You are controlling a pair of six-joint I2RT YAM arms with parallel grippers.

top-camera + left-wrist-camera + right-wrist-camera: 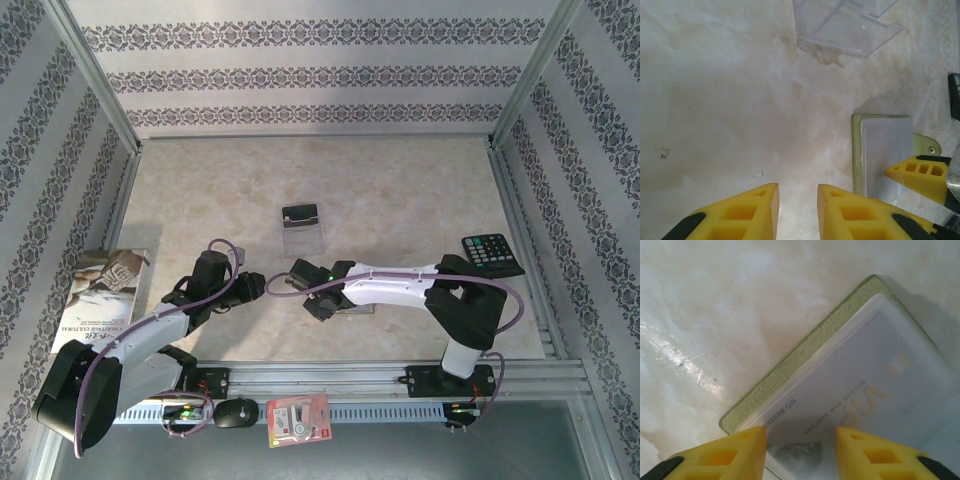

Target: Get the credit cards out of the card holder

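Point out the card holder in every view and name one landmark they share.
Top external: the card holder lies low centre, partly under the right arm.
Left wrist: right edge, below mid-height, olive edge beside a pale pocket.
Right wrist: lower right, lying diagonally.
Shared landmark: the right gripper with its yellow fingers, right at the holder.

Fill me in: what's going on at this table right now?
The right gripper hangs with jaws apart over one end of the small olive-green folding card holder, which lies flat on the pale marbled table. A pale grey card printed VIP sits in the holder's clear pocket, not yet pulled out. The left gripper hovers just beside the holder, open and empty. A clear plastic box stands further back.
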